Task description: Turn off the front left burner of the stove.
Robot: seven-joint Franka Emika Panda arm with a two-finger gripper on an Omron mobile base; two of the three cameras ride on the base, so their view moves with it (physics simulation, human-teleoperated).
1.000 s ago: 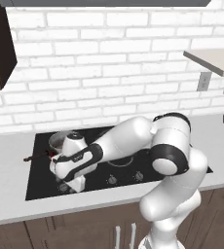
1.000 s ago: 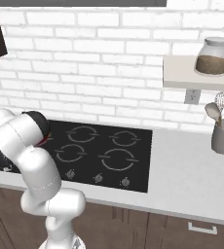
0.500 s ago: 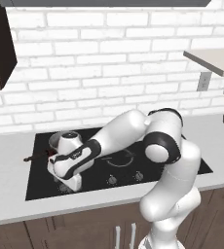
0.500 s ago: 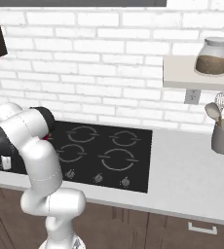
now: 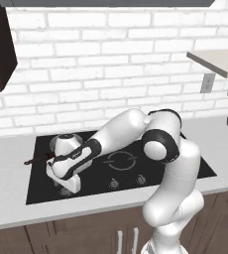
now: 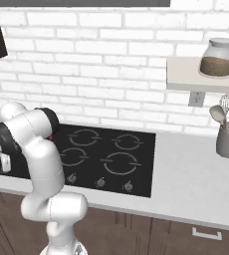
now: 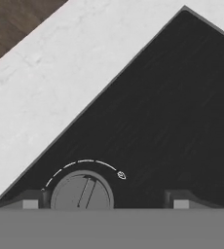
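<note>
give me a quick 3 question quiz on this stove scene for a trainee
1. True or false: in the hand view, the hand has its fingers already shut on the knob.
2. Multiple choice: where does the glass jar stand? A) on the stove B) on the wall shelf C) in the utensil holder
3. Fill in: in the hand view, one fingertip sits beside the knob, and the other stands over bare black ____.

Key: 1 false, the fingers are spread wide, the knob near one of them; 2 B; 3 glass.
</note>
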